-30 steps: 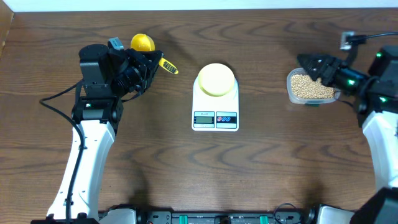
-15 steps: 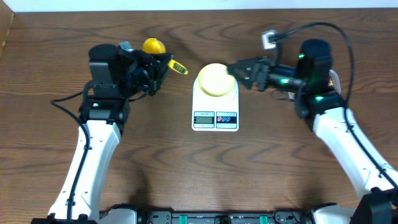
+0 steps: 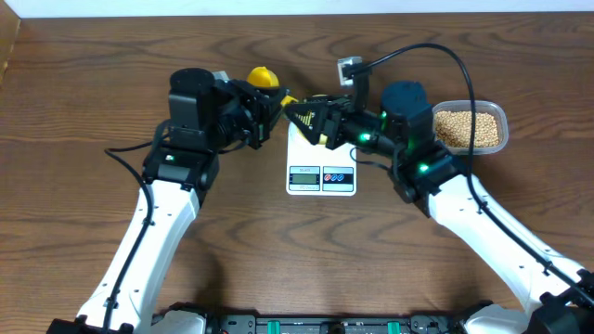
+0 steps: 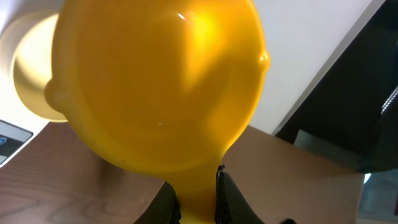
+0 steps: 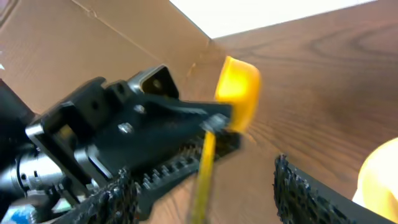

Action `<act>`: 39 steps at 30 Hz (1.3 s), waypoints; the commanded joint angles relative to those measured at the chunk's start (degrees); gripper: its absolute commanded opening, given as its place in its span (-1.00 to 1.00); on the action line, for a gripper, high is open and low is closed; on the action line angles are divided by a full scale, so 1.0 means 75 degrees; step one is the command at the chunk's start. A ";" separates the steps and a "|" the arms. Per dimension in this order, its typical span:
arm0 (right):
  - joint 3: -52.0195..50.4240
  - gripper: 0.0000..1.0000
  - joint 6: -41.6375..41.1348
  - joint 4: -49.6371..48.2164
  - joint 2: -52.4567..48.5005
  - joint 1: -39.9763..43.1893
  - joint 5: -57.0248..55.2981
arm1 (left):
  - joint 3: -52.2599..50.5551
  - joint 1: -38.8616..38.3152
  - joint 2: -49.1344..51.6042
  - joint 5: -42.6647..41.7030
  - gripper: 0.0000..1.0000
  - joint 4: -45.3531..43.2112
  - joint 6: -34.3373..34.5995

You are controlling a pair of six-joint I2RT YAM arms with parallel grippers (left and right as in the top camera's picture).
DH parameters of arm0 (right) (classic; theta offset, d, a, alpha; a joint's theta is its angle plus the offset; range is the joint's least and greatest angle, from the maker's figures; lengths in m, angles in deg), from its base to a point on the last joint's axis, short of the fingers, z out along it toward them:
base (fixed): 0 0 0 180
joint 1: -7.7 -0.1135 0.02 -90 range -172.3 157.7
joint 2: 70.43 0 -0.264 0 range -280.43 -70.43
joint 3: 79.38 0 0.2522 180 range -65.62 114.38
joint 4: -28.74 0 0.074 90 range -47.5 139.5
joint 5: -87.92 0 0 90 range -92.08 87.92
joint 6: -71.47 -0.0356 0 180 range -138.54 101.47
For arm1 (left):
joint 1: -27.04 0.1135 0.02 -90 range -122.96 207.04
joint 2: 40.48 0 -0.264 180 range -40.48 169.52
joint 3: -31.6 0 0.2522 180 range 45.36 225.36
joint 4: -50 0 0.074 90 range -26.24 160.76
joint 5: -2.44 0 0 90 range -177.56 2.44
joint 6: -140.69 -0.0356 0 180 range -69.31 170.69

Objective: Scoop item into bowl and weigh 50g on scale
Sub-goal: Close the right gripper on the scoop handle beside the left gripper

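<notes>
My left gripper [image 3: 266,107] is shut on the handle of a yellow long-handled scoop [image 3: 263,76], held up just left of the scale [image 3: 321,176]. In the left wrist view the scoop [image 4: 161,81] fills the frame, its handle pinched between my fingers [image 4: 166,199]. My right gripper [image 3: 302,113] reaches over the scale with its jaws open on either side of the scoop's handle [image 5: 205,168]. The pale-yellow bowl [image 5: 380,180] sits on the scale, mostly hidden under the right gripper from overhead. The beans [image 3: 469,128] lie in a clear tub at the right.
The clear plastic tub [image 3: 501,113] stands at the back right, behind my right arm. A white wall edge [image 3: 297,7] runs along the table's far side. A cable loops above the right wrist [image 3: 408,56].
My right arm has swung from the tub at the right across to the scale, up to the scoop's handle. The left arm has carried the scoop rightward toward the scale.
</notes>
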 commanded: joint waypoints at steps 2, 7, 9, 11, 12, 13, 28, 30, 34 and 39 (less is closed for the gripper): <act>0.0050 0.35 -0.0405 -0.0050 0.0073 -0.0169 -0.0973 | -0.0017 -0.0184 -0.0073 0.0221 -0.85 -0.0041 0.0090; 0.0050 0.14 -0.0560 -0.0029 0.0073 -0.0175 -0.1113 | -0.0017 -0.0236 -0.0073 0.0236 -0.85 -0.0044 0.0090; 0.0050 -0.06 -0.0560 0.0012 0.0073 -0.0175 -0.1142 | -0.0017 -0.0236 -0.0073 0.0236 -0.85 -0.0044 0.0064; 0.0050 -0.40 -0.0560 0.0015 0.0073 -0.0175 -0.1166 | -0.0017 -0.0236 -0.0073 0.0236 -0.85 -0.0044 0.0029; 0.0050 -0.53 -0.0560 0.0015 0.0073 -0.0175 -0.1163 | -0.0017 -0.0236 -0.0073 0.0236 -0.85 -0.0044 0.0032; 0.0050 -0.61 -0.0560 0.0017 0.0073 -0.0175 -0.1163 | -0.0017 -0.0236 -0.0073 0.0236 -0.85 -0.0047 0.0032; 0.0050 -0.40 -0.0428 0.0157 0.0073 -0.0402 -0.1145 | -0.0017 -0.0236 -0.0073 0.0321 -0.85 -0.0090 0.0029; 0.0050 -0.46 -0.0379 0.0157 0.0073 -0.0402 -0.1183 | -0.0017 -0.0236 -0.0073 0.0321 -0.85 -0.0090 -0.0003; 0.0050 -0.74 -0.0329 0.0157 0.0073 -0.0402 -0.1291 | -0.0017 -0.0236 -0.0073 0.0321 -0.85 -0.0090 -0.0023; 0.0050 -0.85 -0.0329 0.0160 0.0073 -0.0402 -0.1294 | -0.0017 -0.0236 -0.0073 0.0321 -0.85 -0.0090 -0.0026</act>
